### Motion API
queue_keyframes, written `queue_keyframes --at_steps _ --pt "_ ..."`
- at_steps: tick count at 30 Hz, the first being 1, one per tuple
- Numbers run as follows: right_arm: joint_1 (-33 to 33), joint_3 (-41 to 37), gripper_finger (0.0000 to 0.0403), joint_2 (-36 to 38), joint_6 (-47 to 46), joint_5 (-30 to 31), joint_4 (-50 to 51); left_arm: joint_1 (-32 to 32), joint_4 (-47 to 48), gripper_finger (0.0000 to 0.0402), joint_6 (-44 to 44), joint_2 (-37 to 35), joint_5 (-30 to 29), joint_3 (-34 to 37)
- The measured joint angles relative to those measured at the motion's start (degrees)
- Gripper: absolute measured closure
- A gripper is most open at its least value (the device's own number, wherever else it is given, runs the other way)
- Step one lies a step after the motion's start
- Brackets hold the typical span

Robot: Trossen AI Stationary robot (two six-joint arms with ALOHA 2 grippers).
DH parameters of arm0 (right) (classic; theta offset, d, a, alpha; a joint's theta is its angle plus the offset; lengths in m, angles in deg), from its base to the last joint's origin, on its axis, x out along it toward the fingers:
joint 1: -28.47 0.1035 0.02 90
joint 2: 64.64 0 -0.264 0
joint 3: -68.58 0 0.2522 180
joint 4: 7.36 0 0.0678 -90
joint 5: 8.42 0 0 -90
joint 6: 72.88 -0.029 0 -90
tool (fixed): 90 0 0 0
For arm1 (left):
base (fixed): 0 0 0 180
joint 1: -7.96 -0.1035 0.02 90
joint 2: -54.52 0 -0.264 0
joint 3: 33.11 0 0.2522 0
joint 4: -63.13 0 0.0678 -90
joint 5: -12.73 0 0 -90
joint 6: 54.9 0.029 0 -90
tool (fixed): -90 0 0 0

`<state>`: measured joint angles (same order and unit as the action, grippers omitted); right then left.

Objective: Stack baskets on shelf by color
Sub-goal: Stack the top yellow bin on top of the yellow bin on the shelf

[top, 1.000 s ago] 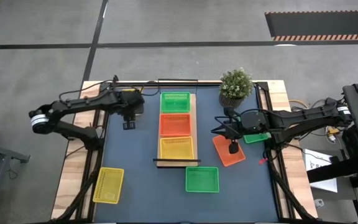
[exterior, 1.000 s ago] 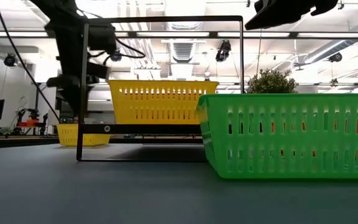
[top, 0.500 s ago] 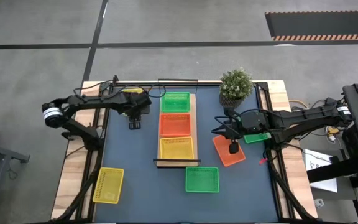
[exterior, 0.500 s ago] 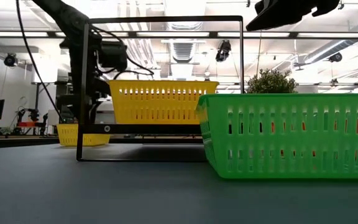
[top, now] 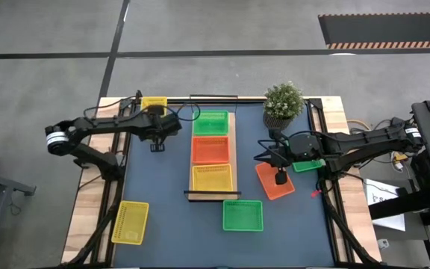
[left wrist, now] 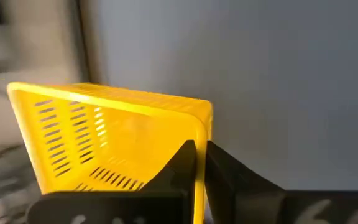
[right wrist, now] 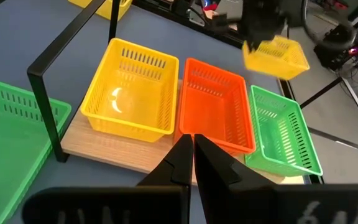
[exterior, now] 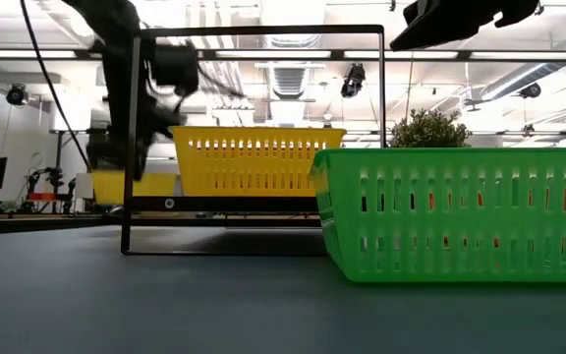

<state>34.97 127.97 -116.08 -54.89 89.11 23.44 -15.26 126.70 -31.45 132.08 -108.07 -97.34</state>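
A yellow basket [top: 154, 103] is hanging in the upper left of the high view, beside the shelf's [top: 231, 161] far end. The left gripper [left wrist: 199, 163] is pinching its rim, jaws clamped on the thin plastic wall, presumably so it can travel to its colour on the shelf. It is a shallow mesh tray, slotted along its sides, tilting a little in the grip.

On the light-wood shelf, green, orange and yellow baskets are sitting in a row, and the yellow one [top: 212, 178] at the near end looks like the destination. The right gripper [top: 280, 178] is waiting over an orange basket [top: 268, 190] at centre right, jaws together, holding nothing.
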Motion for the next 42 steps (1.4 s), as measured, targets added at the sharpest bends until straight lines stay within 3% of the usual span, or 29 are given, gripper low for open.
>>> queue_keyframes --at_steps 6,13,17,23,27,31,42 --pt "0.0 0.0 0.0394 0.0 0.0 0.0 0.0 7.7 8.7 0.0400 -1.3 -5.6 -1.9 -7.8" --pt "0.0 -0.1 0.0394 0.0 0.0 0.0 0.1 20.5 14.5 0.0400 3.7 -9.8 -1.8 -18.1" --pt "0.0 -0.3 0.0394 0.0 -0.5 -0.1 0.2 29.3 15.4 0.0401 13.3 -10.2 0.7 -23.0" --pt "0.0 -0.4 0.0394 0.0 -0.7 -0.1 0.3 39.0 11.4 0.0401 14.5 -7.7 4.0 -27.5" --pt "0.0 -0.5 0.0394 0.0 -0.9 -0.2 0.3 41.2 11.7 0.0401 14.9 -5.3 9.2 -27.6" --pt "0.0 -0.5 0.0394 0.0 -0.9 -0.2 0.3 41.8 10.2 0.0401 24.4 -3.5 15.6 -27.4" --pt "0.0 -0.7 0.0394 0.0 -4.1 -0.5 0.2 41.7 9.7 0.0401 40.1 -2.2 15.6 -26.9"
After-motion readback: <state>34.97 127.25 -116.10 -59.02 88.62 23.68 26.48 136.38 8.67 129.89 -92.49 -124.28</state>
